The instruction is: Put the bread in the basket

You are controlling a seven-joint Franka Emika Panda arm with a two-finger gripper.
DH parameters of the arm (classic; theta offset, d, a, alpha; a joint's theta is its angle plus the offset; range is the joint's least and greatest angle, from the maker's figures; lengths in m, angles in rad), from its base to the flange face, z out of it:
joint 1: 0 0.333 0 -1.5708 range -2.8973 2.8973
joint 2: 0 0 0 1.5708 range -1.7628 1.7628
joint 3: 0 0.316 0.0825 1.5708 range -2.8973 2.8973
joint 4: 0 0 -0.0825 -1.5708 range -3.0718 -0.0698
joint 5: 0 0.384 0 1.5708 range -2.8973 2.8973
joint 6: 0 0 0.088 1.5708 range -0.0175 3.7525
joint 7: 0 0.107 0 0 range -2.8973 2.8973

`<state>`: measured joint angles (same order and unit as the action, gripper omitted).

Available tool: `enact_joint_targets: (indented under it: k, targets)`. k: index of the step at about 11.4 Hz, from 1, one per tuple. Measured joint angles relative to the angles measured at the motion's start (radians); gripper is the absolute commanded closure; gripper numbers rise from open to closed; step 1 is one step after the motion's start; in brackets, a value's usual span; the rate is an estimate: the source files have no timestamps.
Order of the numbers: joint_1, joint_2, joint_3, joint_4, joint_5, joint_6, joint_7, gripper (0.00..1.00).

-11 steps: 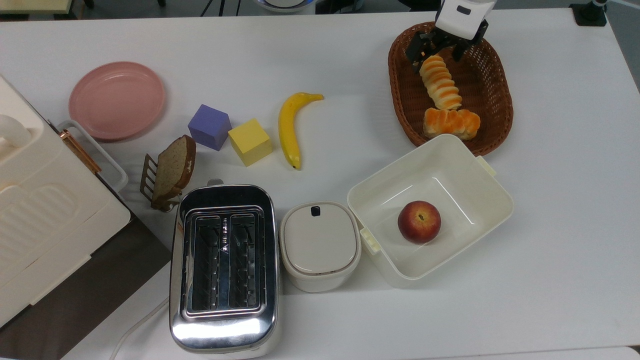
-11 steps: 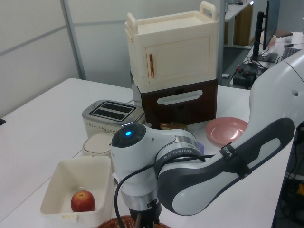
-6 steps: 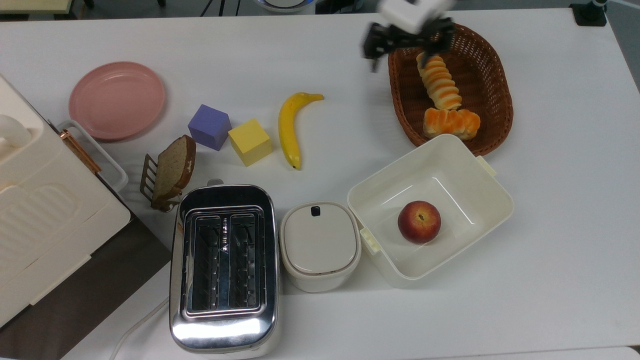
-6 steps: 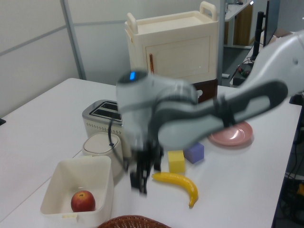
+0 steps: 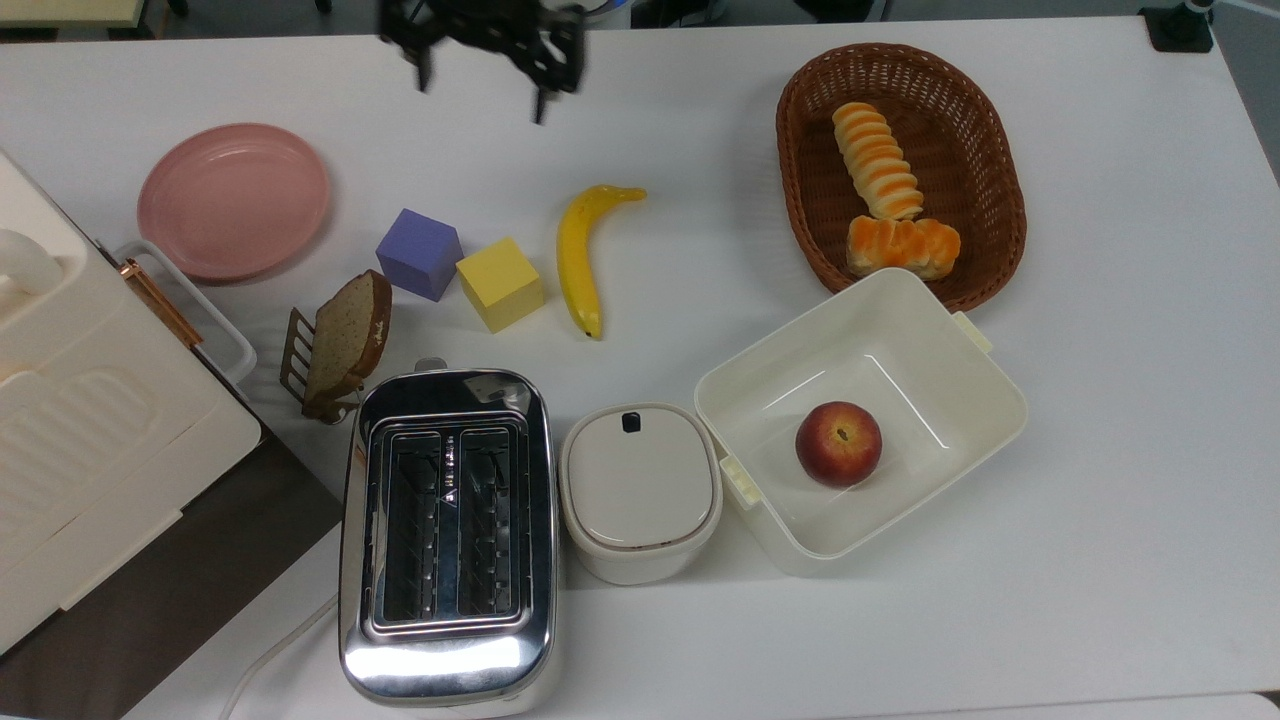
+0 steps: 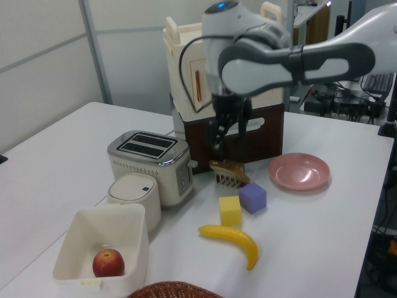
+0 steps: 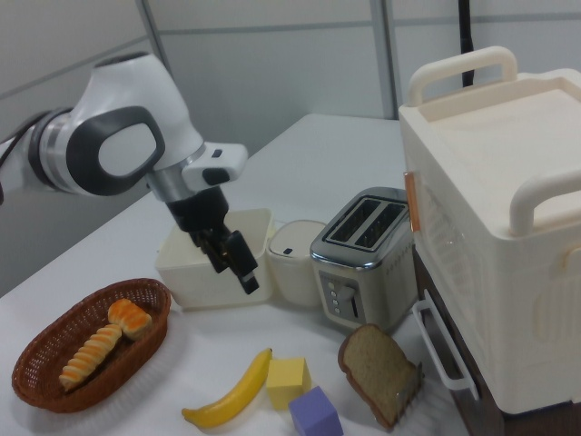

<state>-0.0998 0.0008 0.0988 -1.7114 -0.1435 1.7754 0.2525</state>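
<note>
Bread (image 5: 878,161) lying in basket (image 5: 1003,190), touching bun (image 5: 903,246). Hand (image 5: 482,85) wide open, holding nothing, up above worktop (image 5: 1100,500), well apart from basket and banana (image 5: 582,255).

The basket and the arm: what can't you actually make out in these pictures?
- Basket: in the left view the bottom edge cuts off all but its rim, so its contents are hidden there.
- Gripper: in the top view the top edge cuts off the arm above it.
- Toaster: the slot bottoms are too dark to see in the top view.
</note>
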Motion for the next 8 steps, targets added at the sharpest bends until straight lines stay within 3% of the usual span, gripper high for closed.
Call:
enact_joint_targets:
  k: [2,3,8]
  targets:
    - [-0.003,-0.009,-0.076,0.061,0.000,-0.023,-0.012,0.00]
    - [-0.004,-0.008,-0.090,0.073,0.000,-0.025,-0.014,0.00]
    - [0.029,0.009,-0.091,0.074,0.039,-0.025,-0.014,0.00]
